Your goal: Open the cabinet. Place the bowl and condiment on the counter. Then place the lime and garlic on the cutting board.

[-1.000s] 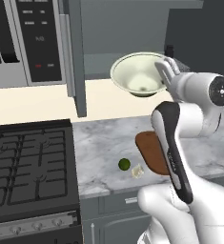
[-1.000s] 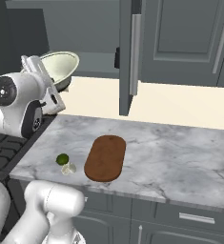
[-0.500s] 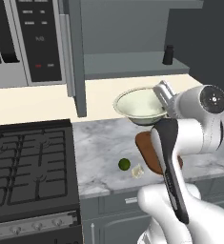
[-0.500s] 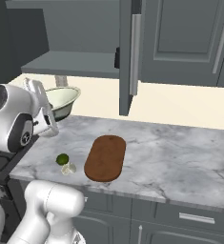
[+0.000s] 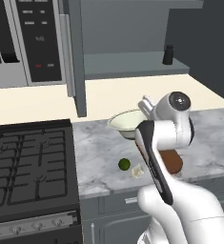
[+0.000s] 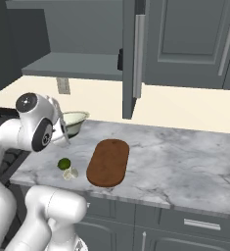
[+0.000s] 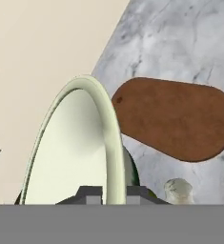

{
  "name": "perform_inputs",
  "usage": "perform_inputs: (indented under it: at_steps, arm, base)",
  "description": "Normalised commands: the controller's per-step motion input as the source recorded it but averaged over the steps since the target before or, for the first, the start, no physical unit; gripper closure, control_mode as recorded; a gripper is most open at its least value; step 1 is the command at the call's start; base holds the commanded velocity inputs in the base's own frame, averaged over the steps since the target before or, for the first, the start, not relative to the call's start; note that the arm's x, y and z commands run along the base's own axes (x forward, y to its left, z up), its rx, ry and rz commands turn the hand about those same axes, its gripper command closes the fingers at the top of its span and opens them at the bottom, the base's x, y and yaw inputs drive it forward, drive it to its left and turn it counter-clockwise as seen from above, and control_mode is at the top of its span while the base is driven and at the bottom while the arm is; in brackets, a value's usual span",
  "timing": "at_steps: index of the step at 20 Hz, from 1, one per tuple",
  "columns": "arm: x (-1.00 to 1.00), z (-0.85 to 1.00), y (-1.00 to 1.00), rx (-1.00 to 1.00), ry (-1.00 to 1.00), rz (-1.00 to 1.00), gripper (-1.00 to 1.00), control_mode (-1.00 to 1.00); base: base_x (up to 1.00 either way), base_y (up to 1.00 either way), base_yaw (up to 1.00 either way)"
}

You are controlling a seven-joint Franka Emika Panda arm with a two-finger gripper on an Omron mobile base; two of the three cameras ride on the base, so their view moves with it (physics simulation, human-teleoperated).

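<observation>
The bowl (image 5: 127, 122) is pale cream-green and sits low over the worktop (image 5: 104, 157), near the back edge and close to the stove end; whether its base touches the stone cannot be told. The claw (image 7: 114, 193) is pressed together on the bowl's rim, one finger (image 7: 89, 195) inside the rim and the other outside it, so the bowl (image 7: 73, 147) shows edge-on in the hand view. From the right base view the bowl (image 6: 75, 122) is half hidden behind the robot's wrist.

Toward the front edge of the worktop lie the lime (image 5: 124, 164) and the garlic (image 5: 137, 171), just beside each other, the garlic on the side away from the stove. The same pair shows in the right base view, lime (image 6: 64, 163) above garlic (image 6: 71, 172). The cutting board (image 6: 108, 162) lies flat beside them, running from front toward back, apart from the bowl; in the left base view the arm covers most of it (image 5: 173, 162).

The stove (image 5: 27, 167) meets the worktop's end beside the bowl. Above, the cabinet (image 5: 132, 19) stands with both doors swung wide, one door (image 5: 77, 57) hanging edge-on over the worktop's stove end. The condiment (image 5: 168, 55) stands upright on the shelf (image 5: 127, 64), near its far end from the stove. A microwave (image 5: 27, 40) hangs beside the cabinet, over the stove.
</observation>
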Motion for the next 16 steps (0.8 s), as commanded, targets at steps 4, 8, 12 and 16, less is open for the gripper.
perform_inputs:
  at_steps: [4,8,12,16]
  arm:
    - [0.91,-0.58,0.33,0.03,0.14,0.10,1.00,-1.00]
    - [0.90,-0.54,0.42,0.01,0.10,0.18,1.00,-1.00]
    - [0.84,-0.56,0.40,0.00,0.08,0.16,1.00,-1.00]
    - [0.78,-0.49,0.28,0.00,0.01,0.13,1.00,-1.00]
  base:
    - [0.00,0.00,0.00]
    - [0.00,0.00,0.00]
    - [0.00,0.00,0.00]
    - [0.00,0.00,0.00]
